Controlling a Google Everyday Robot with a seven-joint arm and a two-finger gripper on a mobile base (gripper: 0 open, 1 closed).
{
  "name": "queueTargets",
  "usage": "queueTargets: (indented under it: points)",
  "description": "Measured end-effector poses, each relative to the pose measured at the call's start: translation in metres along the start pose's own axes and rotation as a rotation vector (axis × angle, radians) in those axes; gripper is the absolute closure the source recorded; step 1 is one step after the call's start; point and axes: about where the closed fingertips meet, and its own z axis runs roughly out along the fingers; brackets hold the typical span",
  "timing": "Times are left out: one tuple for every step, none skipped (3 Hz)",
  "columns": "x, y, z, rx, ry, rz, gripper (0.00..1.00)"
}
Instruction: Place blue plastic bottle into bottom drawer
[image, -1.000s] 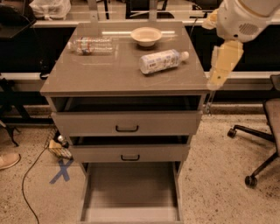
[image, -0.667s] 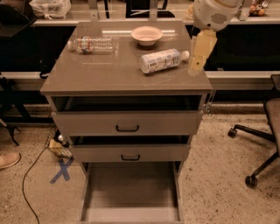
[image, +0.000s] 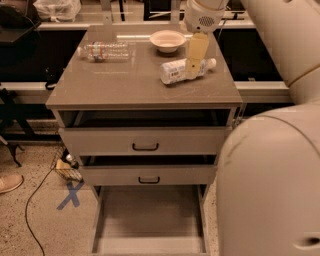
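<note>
My claw (image: 194, 70) hangs down from its white wrist at the back right of the cabinet top (image: 125, 87), right over the blue plastic bottle (image: 175, 71). Its tan tip overlaps the bottle's cap-side half. I cannot tell whether the claw is open or closed, or whether it touches the bottle.

A second ago the claw is off the cabinet's right edge. A moment later it is just beside the bottle's cap, and now it is above the bottle itself. The bottle lies on its side in the same spot as before, with its cap pointing right.

Behind the bottle sits a small white bowl (image: 167, 40), and a clear bottle (image: 105, 51) lies at the back left. Neither has moved.

Below, all three drawers stand pulled out as earlier: the top drawer (image: 145, 140), the middle drawer (image: 150, 174) and the bottom drawer (image: 150, 217), which is out farthest with its flat floor showing.

A large section of my arm (image: 270, 185) now fills the right foreground, where an office chair showed before. A blue X (image: 70, 195) marks the floor on the left.
</note>
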Motion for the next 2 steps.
queueTargets:
  points:
    - [-0.008,-0.020,0.029,0.002,0.072,0.043,0.00]
    - [-0.004,-0.037,0.053,0.013,0.151,0.112,0.00]
